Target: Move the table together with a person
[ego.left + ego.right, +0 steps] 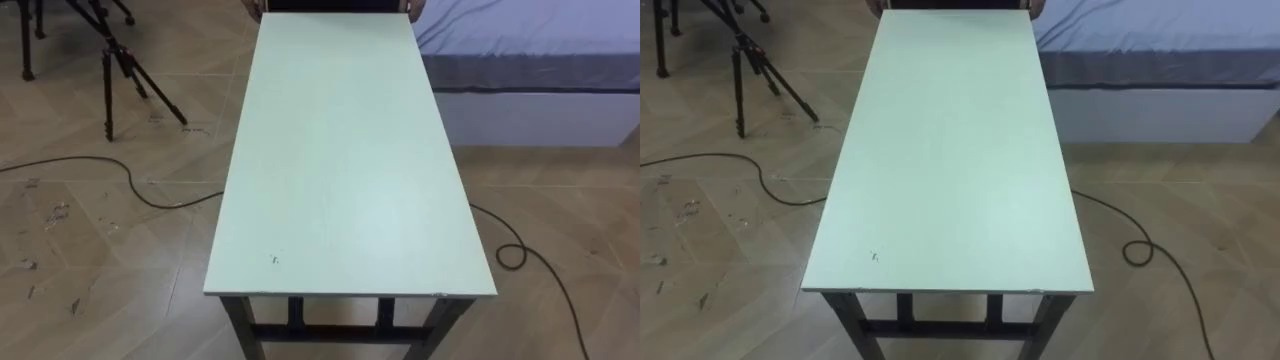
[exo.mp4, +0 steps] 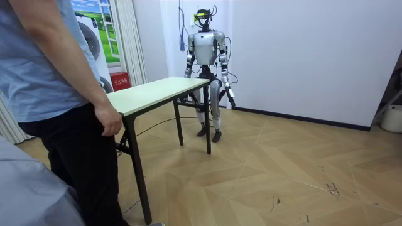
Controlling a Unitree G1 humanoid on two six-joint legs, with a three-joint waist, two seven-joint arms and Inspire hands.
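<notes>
A long table with a pale green top point(image 1: 345, 160) and black legs stands lengthwise in front of me. Its near end is near the bottom of my view. At the far end a person's hands point(image 1: 256, 8) rest at the two corners. In the room view the person point(image 2: 56, 94) stands at one end with a hand point(image 2: 110, 119) at the table's edge point(image 2: 151, 94), and I stand upright at the other end. My left hand point(image 2: 231, 99) hangs at my side, off the table. My right arm comes down behind the table's end.
A black tripod point(image 1: 120, 70) stands on the wooden floor to the left of the table. A bed point(image 1: 530, 60) lies to the right of the far end. Dark cables point(image 1: 150, 190) run across the floor on both sides.
</notes>
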